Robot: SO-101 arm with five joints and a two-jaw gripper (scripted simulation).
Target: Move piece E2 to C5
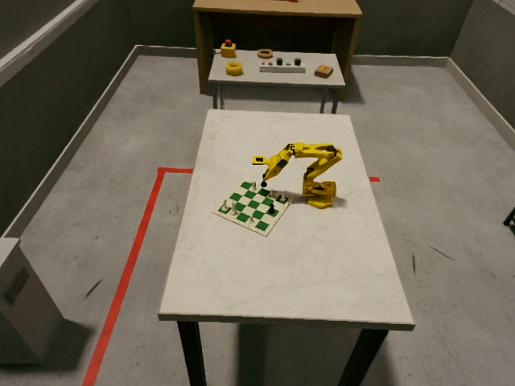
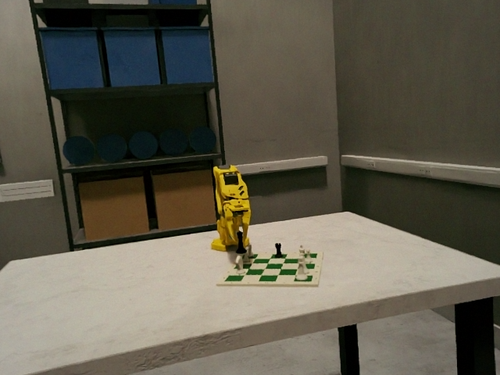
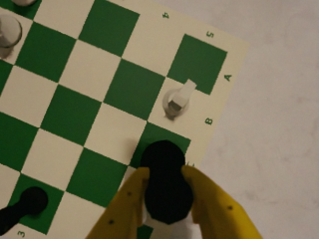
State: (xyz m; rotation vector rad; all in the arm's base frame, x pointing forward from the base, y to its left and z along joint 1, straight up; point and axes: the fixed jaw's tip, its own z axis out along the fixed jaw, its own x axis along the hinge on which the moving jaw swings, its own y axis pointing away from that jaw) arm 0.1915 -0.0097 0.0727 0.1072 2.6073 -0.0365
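Note:
My yellow gripper [image 3: 166,186] [image 1: 265,179] [image 2: 241,237] is shut on a black chess piece [image 3: 165,181] [image 1: 263,183] [image 2: 241,243]. It holds the piece upright, a little above the green-and-white chessboard [image 1: 262,227] [image 2: 269,279] [image 3: 120,90], over the green square at the board's edge by row C and column 5. A white piece [image 3: 176,100] [image 1: 253,185] stands on the square next to it, by the letter B. Another black piece [image 3: 22,206] [image 1: 271,208] [image 2: 278,249] stands near column 3.
Several white pieces [image 1: 225,204] [image 2: 301,271] [image 3: 9,31] stand on the board's other squares. The arm's base [image 1: 319,194] [image 2: 221,242] sits on the white table [image 1: 282,269] beside the board. A second table with small parts [image 1: 276,66] stands behind.

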